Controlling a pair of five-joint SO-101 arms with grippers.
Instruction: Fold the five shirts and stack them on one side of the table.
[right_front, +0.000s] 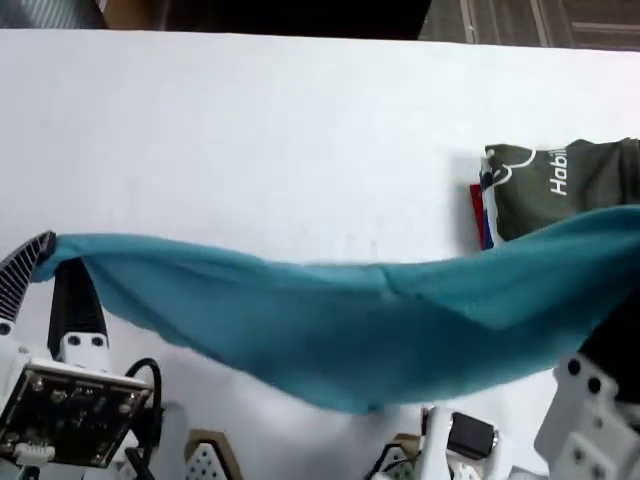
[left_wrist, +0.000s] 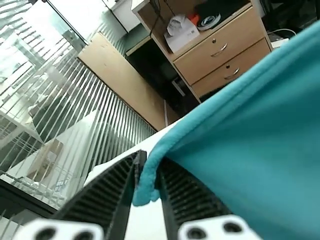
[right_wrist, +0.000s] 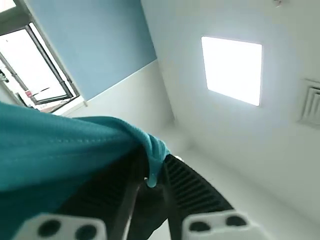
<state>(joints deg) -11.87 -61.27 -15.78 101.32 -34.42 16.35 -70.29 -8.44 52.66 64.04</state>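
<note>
Left hand (left_wrist: 147, 172) & right hand (right_wrist: 154, 171) each pinch the teal shirt (right_front: 350, 330), held up, not folded yet. Folded pile (right_front: 560, 190) sits on tabletop (right_front: 250, 140), so some are done.

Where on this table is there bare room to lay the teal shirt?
Bare table spans the far side, from the left edge to the folded stack, beyond the teal shirt. Crowded: the right by the stack, and the near edge, where the left gripper and right gripper hold the shirt stretched.
</note>
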